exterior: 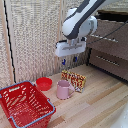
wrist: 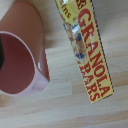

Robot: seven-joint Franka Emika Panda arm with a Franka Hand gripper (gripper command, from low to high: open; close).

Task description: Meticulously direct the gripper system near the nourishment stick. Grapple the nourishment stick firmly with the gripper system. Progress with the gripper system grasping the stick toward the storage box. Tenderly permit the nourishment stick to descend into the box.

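I'd drop the gripper system (exterior: pixel 69 61), jaws open and empty, straight onto the nourishment stick (exterior: pixel 74 79), clearing the pink mug (exterior: pixel 63 89) nearby.

Glossy printed granola package (wrist: pixel 85 50), smooth pink mug (wrist: pixel 20 60), pale wooden table (wrist: pixel 65 107)

In the exterior view, the arm (exterior: pixel 80 17) is cut off by the upper edge, and the print on the nourishment stick (exterior: pixel 74 79) is too small to be read. In the wrist view, the pink mug (wrist: pixel 20 55) is cropped at the edge, one end of the stick is cut off, and no fingers are shown.
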